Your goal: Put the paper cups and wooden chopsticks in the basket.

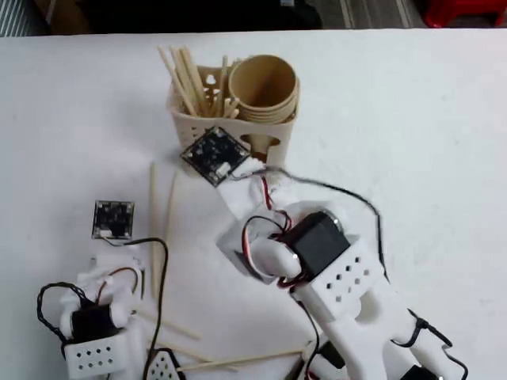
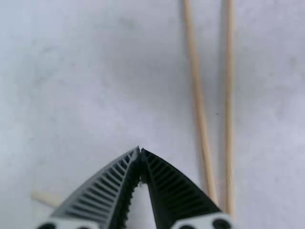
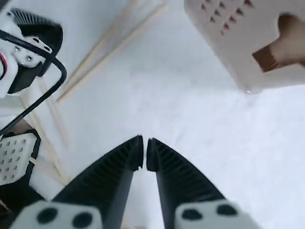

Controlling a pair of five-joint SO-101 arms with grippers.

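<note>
The left gripper (image 2: 139, 153) has its ribbed black jaws pressed together at the tips, with nothing between them, over the bare white table (image 2: 71, 71). Just beside it lie two loose wooden chopsticks (image 2: 198, 105), nearly parallel and close together but apart. The short end of another stick (image 2: 44, 197) shows on the gripper's other side.

The high view adds what that close look cannot. This pair lies on the near side of the basket (image 1: 190, 127), off its corner on the left arm's side and running away from it toward the arms. A few more sticks (image 1: 238, 360) lie scattered at the table's near edge between the two arm bases, well apart from the basket.

The right gripper (image 3: 144, 153) is closed to a hairline slit and grips nothing. It hangs over open table just in front of the basket's near wall, where a brown cup shows through a cutout. Its wrist view also takes in the left arm (image 3: 24, 57) and the loose pair, farther from the basket.

From above, the basket holds stacked paper cups (image 1: 265, 83) on the right arm's side and a leaning bundle of chopsticks (image 1: 194, 79) on the other. The right arm (image 1: 333, 269) crowds the basket's near wall. Wide bare table lies to either side of the basket and beyond it, up to the far edge (image 1: 396, 30).
</note>
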